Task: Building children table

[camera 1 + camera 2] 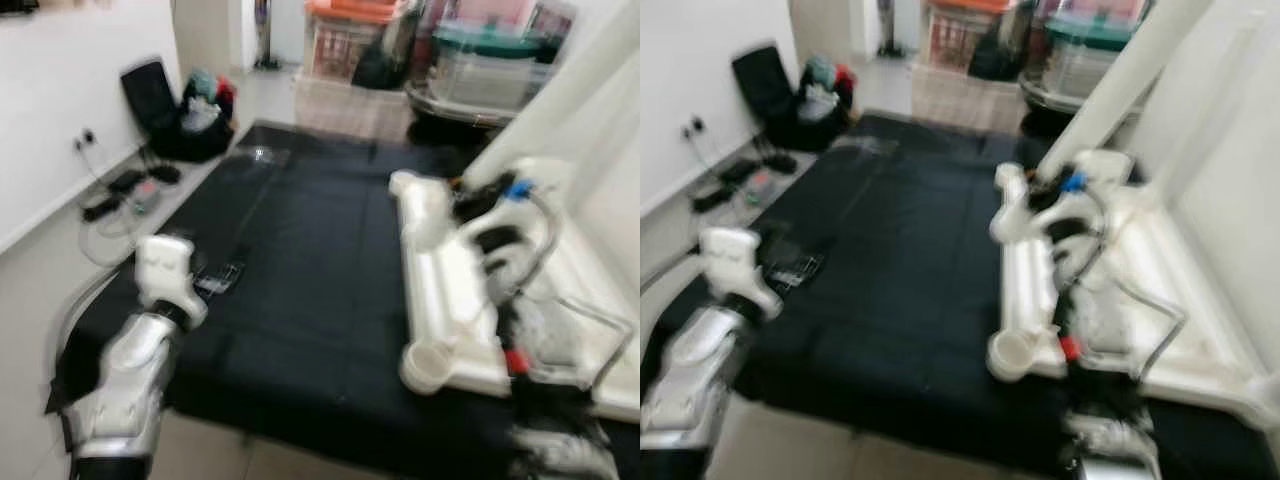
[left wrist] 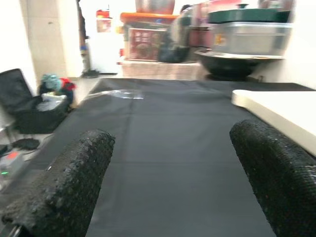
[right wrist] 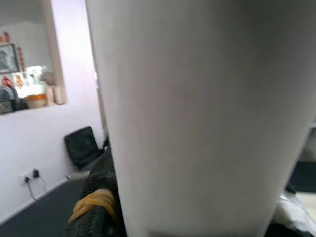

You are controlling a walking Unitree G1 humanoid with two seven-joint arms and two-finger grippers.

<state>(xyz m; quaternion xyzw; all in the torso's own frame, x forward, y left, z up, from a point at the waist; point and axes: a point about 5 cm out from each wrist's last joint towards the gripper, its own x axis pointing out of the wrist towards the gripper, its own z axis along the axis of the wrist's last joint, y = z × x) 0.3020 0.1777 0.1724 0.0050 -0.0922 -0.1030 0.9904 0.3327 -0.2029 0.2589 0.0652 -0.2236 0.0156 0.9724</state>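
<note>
So there's a big black cloth [image 1: 300, 260] spread over a table, and the white children's tabletop [image 1: 440, 300] lies flat on it over at about 3 o'clock, with round leg sockets at its corners, one of them [image 1: 425, 368] at the near corner. The right gripper [image 3: 106, 207] is up by the far end of that tabletop, and its black fingers [image 3: 96, 197] are pressed against a long white table leg [image 1: 1130, 75] that slants up toward 1 o'clock. In the right wrist view the leg is right there against the fingers, so it looks like it's gripping it. The left gripper [image 2: 173, 182] hovers low over the cloth around 8 o'clock, fingers [image 2: 69, 187] spread wide with nothing between them. A small clear plastic bag [image 1: 790, 262] sits on the cloth at its far left corner. Storage bins [image 1: 350, 40] are stacked up at 12 o'clock, and a black bag [image 1: 150, 95] leans on the wall at 10 o'clock. It's all pretty blurry.
</note>
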